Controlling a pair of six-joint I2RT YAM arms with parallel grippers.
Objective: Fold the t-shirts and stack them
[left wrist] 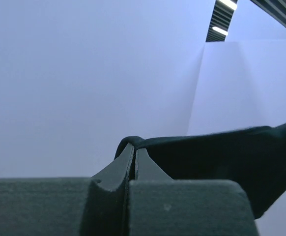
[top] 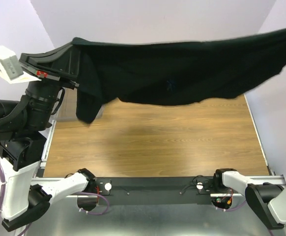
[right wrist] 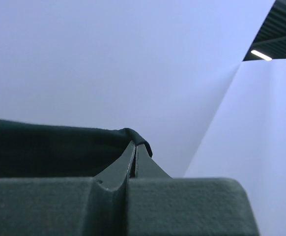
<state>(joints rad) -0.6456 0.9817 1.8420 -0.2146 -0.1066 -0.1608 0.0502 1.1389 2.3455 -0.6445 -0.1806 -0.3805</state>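
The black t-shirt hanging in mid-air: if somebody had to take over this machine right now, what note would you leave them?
Left gripper: shut on one edge of the t-shirt.
Right gripper: shut on the opposite edge.
The shirt is stretched between the two, held clear above the wooden table, with one sleeve dangling at the left.
Done: the shirt is up and spread. No fold shows, and no other shirt or stack is in view.
Left: probably lay it flat, fold it, then stack.
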